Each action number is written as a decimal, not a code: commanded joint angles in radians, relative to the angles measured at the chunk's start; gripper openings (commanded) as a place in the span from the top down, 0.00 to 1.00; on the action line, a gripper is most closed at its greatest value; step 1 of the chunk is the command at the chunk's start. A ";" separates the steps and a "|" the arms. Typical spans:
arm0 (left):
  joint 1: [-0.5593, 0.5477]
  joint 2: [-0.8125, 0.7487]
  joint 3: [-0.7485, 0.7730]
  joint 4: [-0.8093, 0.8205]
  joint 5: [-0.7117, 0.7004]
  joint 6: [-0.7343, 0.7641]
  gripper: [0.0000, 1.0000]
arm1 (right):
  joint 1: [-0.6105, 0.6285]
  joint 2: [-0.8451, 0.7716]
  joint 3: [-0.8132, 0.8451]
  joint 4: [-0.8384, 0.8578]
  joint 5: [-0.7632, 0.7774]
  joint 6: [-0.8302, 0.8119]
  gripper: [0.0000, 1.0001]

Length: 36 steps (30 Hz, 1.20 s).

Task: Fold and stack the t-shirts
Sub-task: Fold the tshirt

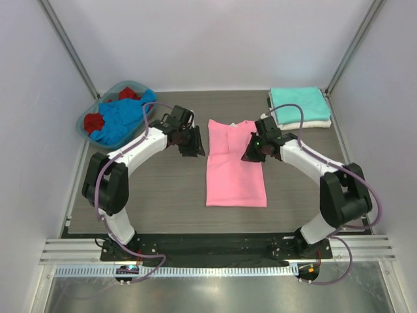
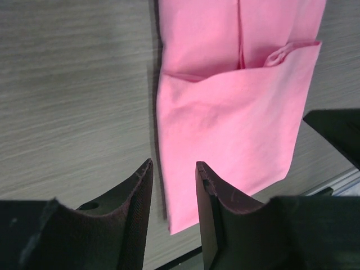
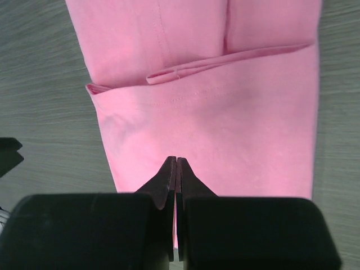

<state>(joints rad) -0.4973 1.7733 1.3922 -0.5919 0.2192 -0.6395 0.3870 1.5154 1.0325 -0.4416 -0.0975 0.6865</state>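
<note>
At mid-frame on the bench, the pink t-shirt lies narrowed, sleeves folded in. Beside it the left end effector is open, the right end effector closed, both empty. Likely next: grip the top corners and halve it.

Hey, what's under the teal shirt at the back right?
A folded white shirt lies under the teal shirt; only its near edge shows. The rest of it, and anything lower, is covered.
</note>
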 commanded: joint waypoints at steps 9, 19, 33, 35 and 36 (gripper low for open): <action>-0.015 -0.198 -0.209 0.007 0.011 0.024 0.61 | 0.024 0.288 0.118 0.083 0.013 -0.064 0.99; -0.125 -0.339 -0.401 0.015 -0.061 0.003 0.56 | 0.039 0.247 0.205 -0.054 0.022 -0.082 0.96; -0.161 -0.408 -0.714 0.411 0.144 -0.302 0.49 | 0.041 -0.301 -0.288 -0.218 0.142 0.212 0.63; -0.171 -0.400 -0.729 0.444 0.141 -0.331 0.49 | 0.041 -0.371 -0.348 -0.226 0.139 0.263 0.63; -0.175 -0.396 -0.739 0.451 0.140 -0.338 0.48 | 0.042 -0.436 -0.400 -0.226 0.137 0.280 0.63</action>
<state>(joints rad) -0.6579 1.3975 0.6662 -0.2699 0.3321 -0.9054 0.4236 1.1927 0.7143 -0.6388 0.0132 0.8604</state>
